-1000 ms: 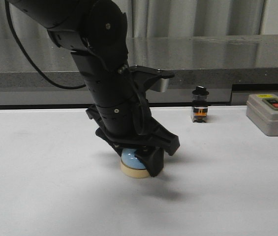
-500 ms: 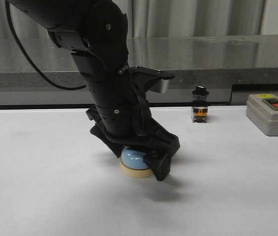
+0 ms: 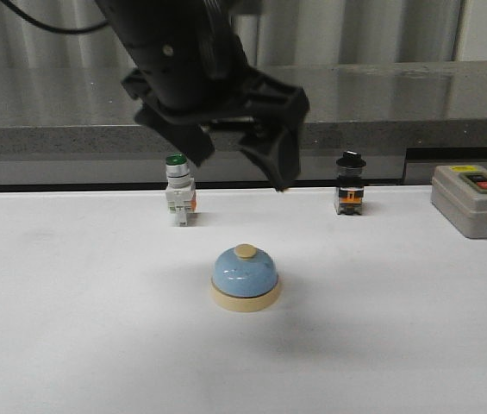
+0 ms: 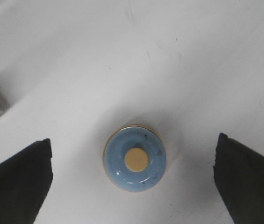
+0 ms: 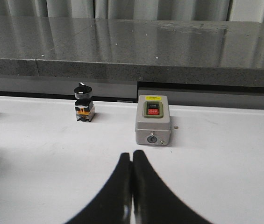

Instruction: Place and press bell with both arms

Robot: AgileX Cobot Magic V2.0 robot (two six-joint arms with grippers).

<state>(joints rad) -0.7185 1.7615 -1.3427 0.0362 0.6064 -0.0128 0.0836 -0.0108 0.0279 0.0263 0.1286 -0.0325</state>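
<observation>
On the worktop we are seeing the bell freed, left end effector spread above; right end effector, tips together, should descend squarely onto the button

Bell: glossy light-blue dome, cream base and button. Desk: plain white. My claws: black. Switches: one green-capped, one black-capped. Grey box: red button.
</observation>
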